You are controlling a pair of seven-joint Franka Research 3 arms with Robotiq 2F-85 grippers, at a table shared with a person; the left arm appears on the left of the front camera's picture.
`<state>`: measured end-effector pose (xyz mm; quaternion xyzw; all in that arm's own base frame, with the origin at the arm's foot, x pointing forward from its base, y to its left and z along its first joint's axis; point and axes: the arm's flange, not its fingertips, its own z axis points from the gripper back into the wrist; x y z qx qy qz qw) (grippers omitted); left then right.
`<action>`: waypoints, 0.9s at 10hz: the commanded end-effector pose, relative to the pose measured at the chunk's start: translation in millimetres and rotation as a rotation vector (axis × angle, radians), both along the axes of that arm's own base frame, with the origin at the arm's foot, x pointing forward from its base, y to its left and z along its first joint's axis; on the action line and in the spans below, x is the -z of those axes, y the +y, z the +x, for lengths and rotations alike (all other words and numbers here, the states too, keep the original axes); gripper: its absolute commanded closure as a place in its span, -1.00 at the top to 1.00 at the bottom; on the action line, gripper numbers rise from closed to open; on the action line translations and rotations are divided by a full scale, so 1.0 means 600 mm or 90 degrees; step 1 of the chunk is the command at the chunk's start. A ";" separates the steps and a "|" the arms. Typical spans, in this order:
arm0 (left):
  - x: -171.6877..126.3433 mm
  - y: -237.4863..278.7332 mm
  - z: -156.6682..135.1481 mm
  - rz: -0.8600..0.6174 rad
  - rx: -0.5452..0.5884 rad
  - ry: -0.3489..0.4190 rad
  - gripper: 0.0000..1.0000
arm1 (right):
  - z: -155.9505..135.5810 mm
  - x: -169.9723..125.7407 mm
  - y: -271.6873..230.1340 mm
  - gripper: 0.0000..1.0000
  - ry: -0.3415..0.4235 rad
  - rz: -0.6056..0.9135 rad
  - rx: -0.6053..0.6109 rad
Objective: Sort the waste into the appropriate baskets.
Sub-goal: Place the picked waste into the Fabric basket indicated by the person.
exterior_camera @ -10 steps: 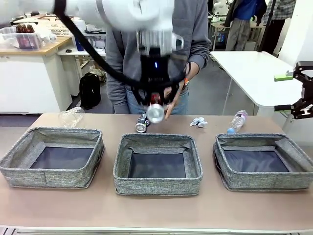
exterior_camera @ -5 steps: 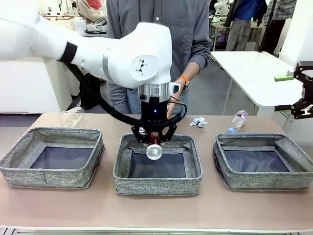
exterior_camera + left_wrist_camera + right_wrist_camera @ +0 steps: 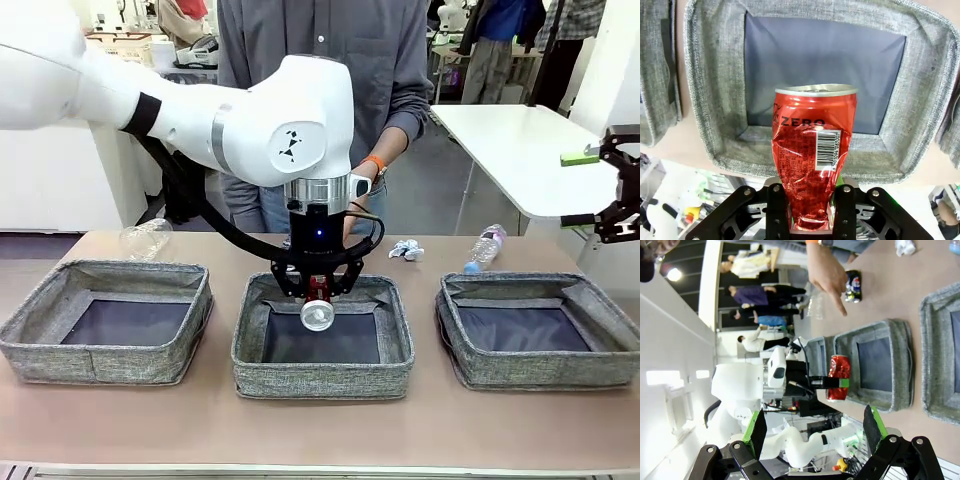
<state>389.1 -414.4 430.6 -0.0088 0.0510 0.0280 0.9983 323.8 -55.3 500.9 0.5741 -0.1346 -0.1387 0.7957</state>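
Left gripper [image 3: 316, 292] pointed straight down over the middle basket [image 3: 322, 381], its fingers [image 3: 776, 212] clamped on the red soda can [image 3: 814, 150]. The can was dented and gripped near one end, so most of its body stuck out level from the fingers. It was in the air just above the basket's dark bottom, inside the rim line, not touching the fabric. The left wrist view had it centred over the opening, most likely so it would land inside when released. Judged step: placing the can, release not yet done.

Right gripper [image 3: 815, 432] was parked off to the side, well apart from the baskets, fingers [image 3: 758, 432] spread wide with nothing between them. It was probably held back to leave the middle free.

Rest of the waste lay on the bench [image 3: 200, 425] behind the baskets:
- Clear plastic cup [image 3: 146, 240] behind the left basket [image 3: 100, 362].
- Crumpled white paper wad [image 3: 405, 249] behind the middle basket's right corner, and clear plastic bottle [image 3: 486, 245] behind the right basket [image 3: 540, 374].
- Crushed dark can [image 3: 853, 286] near the middle, at the far edge.

All three baskets looked empty, so sorting was barely begun.

The person's hand [image 3: 827, 275] pointed a finger down toward the bench beside the dark can, possibly picking out the next item.

Risk: a can dropped from height could bounce or roll, though the soft rim should hold it in.
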 end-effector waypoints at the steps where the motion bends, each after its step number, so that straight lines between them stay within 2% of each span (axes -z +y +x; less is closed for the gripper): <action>1: -0.002 0.002 0.000 0.001 0.003 -0.004 -0.44 | 0.005 -0.001 0.002 1.00 -0.023 0.011 -0.002; 2: -0.002 0.004 0.002 -0.009 0.008 -0.001 0.73 | 0.005 -0.001 0.002 1.00 -0.023 0.011 -0.002; 3: -0.002 0.003 0.002 -0.010 0.005 0.000 0.73 | 0.005 -0.001 0.002 1.00 -0.023 0.011 -0.002; 4: -0.001 0.002 0.002 -0.007 0.006 -0.001 1.00 | 0.005 -0.001 0.002 1.00 -0.023 0.011 -0.002; 5: -0.001 0.002 0.002 -0.006 0.003 -0.002 0.81 | 0.005 -0.001 0.002 1.00 -0.023 0.011 -0.002; 6: -0.001 0.002 0.003 -0.006 0.001 0.000 1.00 | 0.005 -0.001 0.002 1.00 -0.023 0.011 -0.002; 9: -0.001 0.001 0.003 -0.005 0.001 0.004 1.00 | 0.005 -0.001 0.002 1.00 -0.023 0.011 -0.002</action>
